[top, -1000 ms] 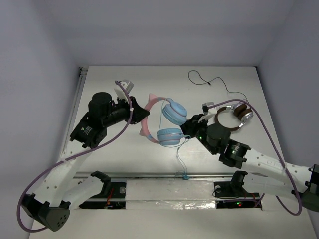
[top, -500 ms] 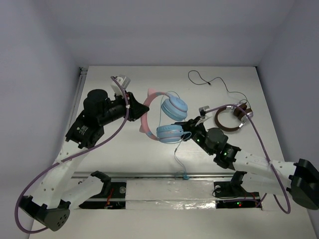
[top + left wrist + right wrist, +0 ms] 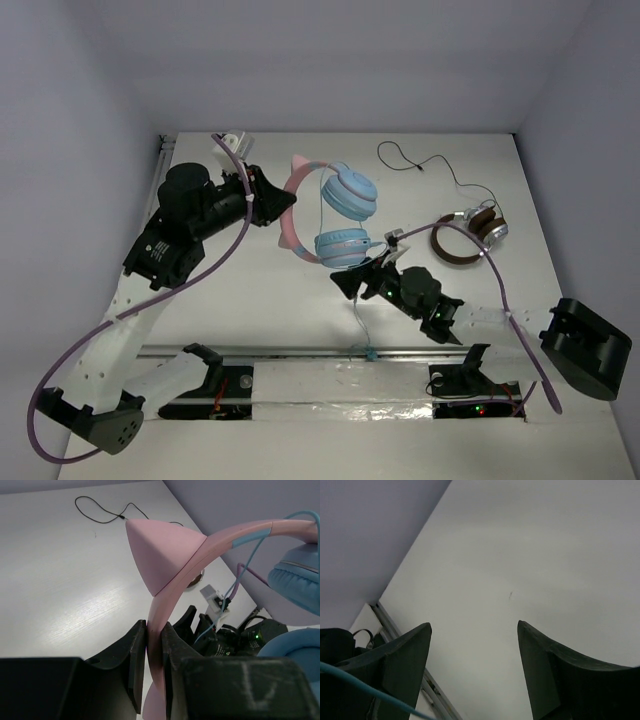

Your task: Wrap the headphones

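Left gripper (image 3: 154,632): clamped on pink headband (image 3: 172,587) | headphones (image 3: 349,194): held there, cups just ahead of right gripper (image 3: 472,630) | right gripper: jaws apart, empty, cable (image 3: 365,691) beside one finger

This is a robot lab's test cell. A bare white table (image 3: 230,300) is boxed in on three sides by plain pale-violet walls (image 3: 340,60). A left arm (image 3: 180,235) and a right arm (image 3: 425,295) are bolted by a metal rail (image 3: 300,352) at its near edge. A purple cable (image 3: 505,300) loops loose, a green light (image 3: 387,293) glows, and foil tape (image 3: 340,412) lines the front. The goods are props: the headphones (image 3: 340,225) and a brown pair (image 3: 470,232).
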Controlling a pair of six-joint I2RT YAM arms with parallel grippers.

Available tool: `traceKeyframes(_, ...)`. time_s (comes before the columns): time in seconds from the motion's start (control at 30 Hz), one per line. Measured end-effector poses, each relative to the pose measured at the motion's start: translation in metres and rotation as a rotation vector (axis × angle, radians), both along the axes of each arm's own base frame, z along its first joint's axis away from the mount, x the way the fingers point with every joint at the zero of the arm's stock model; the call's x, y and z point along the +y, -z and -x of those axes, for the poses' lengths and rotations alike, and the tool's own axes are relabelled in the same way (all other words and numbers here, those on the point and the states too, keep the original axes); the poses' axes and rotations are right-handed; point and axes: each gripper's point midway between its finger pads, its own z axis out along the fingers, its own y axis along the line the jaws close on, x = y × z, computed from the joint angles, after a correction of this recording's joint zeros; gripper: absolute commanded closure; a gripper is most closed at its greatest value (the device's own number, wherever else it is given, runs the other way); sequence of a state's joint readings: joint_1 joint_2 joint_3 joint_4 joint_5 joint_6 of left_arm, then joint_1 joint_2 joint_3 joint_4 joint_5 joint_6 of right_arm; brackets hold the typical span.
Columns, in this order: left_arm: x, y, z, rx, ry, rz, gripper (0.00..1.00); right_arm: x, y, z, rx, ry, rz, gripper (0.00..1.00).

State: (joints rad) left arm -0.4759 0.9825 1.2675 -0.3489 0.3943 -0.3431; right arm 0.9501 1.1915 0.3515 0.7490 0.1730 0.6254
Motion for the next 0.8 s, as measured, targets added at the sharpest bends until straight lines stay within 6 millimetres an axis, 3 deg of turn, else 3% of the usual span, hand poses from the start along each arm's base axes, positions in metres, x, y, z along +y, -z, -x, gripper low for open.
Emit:
traceKeyframes(0.23,0.002,-0.007,-0.009,-0.012,-0.036,-0.002,1.00,-0.004,0.024,0.019,0.083,-0.051,-0.008,0.20)
traceKeyframes(0.53,0.002,-0.003,-0.025,0.008,-0.083,-0.020,1.00,-0.015,0.053,0.036,0.190,-0.064,-0.019,0.29)
traceKeyframes(0.8,0.007,-0.008,-0.036,-0.006,-0.128,-0.021,1.00,-0.015,0.065,0.050,0.263,-0.081,-0.032,0.49)
